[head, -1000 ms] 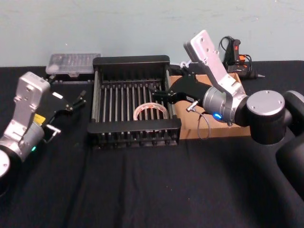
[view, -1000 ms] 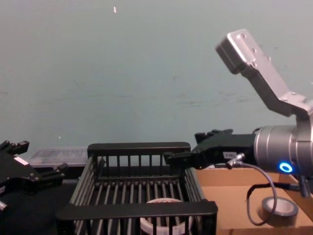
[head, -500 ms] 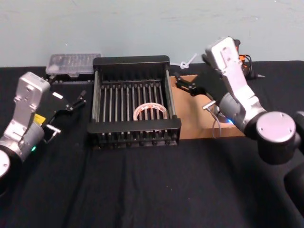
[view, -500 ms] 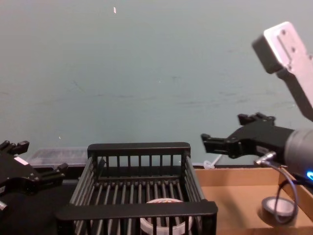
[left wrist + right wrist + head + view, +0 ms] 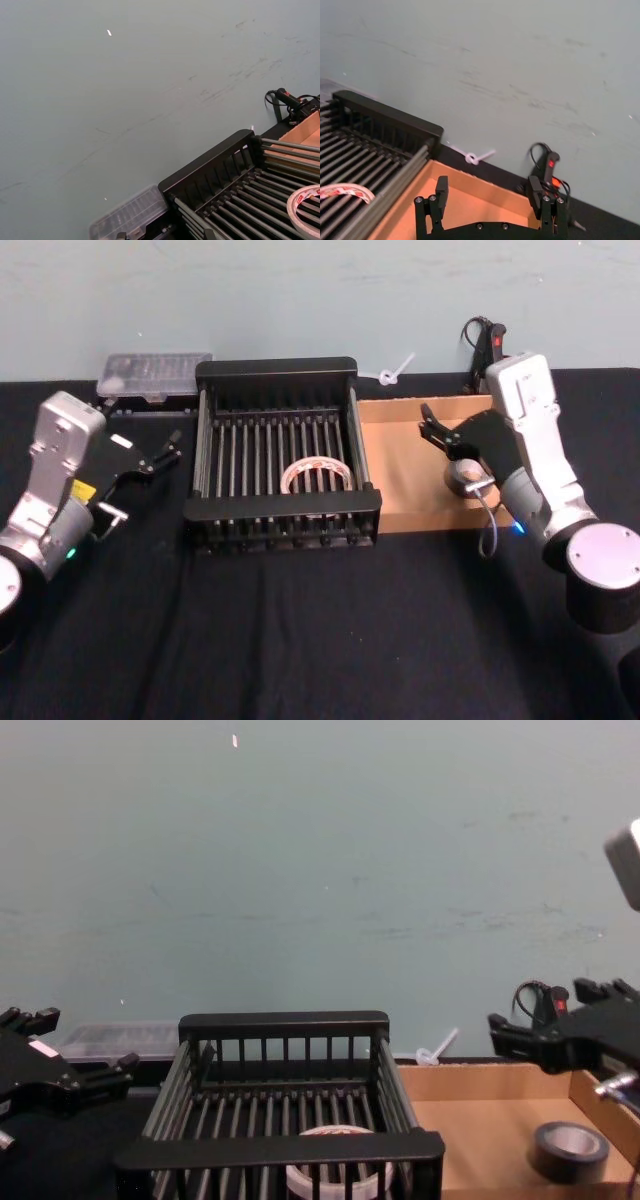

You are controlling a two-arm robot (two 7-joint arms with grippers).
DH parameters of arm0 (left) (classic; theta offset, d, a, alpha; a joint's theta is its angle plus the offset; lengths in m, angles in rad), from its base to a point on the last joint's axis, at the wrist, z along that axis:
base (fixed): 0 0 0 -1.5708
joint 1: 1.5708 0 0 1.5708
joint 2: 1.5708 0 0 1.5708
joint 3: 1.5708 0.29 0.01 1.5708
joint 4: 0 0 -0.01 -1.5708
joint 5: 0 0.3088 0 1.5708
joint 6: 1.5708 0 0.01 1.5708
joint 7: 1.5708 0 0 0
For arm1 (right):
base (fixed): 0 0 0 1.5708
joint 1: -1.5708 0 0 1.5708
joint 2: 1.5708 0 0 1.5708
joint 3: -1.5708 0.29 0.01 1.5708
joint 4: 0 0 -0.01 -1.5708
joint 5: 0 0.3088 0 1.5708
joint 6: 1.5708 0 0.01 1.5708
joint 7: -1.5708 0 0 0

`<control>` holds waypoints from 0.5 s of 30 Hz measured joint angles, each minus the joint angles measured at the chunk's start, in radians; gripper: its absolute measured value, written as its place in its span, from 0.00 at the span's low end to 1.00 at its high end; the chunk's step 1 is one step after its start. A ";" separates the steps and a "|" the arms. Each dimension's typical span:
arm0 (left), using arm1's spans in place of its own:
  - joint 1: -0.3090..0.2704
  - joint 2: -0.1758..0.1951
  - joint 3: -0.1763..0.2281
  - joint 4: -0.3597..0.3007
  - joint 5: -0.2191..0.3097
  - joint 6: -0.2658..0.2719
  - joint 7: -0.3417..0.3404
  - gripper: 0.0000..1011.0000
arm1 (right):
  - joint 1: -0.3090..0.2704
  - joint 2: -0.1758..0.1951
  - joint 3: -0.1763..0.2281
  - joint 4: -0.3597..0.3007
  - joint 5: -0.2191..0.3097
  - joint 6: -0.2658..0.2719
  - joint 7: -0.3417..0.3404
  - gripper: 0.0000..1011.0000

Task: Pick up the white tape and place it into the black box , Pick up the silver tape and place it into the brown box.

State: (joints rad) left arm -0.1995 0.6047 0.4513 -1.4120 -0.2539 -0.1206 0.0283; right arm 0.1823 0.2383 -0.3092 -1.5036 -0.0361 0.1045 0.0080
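head high, chest low, sharing black box (image 5: 277, 455)

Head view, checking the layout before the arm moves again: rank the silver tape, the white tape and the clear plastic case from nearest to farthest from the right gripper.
From the right gripper, open above the brown box:
1. Silver tape, in the brown box, just below the gripper.
2. White tape, to its left, on the black box's slatted floor.
3. Clear plastic case, beyond the black box's far left corner.

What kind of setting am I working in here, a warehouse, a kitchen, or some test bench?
Most likely a lab test bench: a black-clothed table against a plain scuffed wall, with a clear plastic parts case and a corded hand tool at the back.
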 joint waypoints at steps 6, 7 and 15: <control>0.000 0.000 0.000 0.000 0.000 0.000 0.000 0.99 | -0.026 -0.009 0.028 -0.006 -0.005 0.011 -0.012 0.99; 0.000 0.000 0.000 0.000 0.000 0.000 0.000 0.99 | -0.028 -0.010 0.030 -0.007 -0.006 0.013 -0.012 0.99; 0.000 0.000 0.000 0.000 0.000 0.000 0.000 0.99 | -0.034 -0.018 0.042 -0.009 -0.008 0.019 -0.011 0.99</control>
State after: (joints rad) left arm -0.1995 0.6047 0.4514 -1.4120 -0.2539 -0.1206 0.0283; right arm 0.1485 0.2205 -0.2674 -1.5130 -0.0440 0.1240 -0.0026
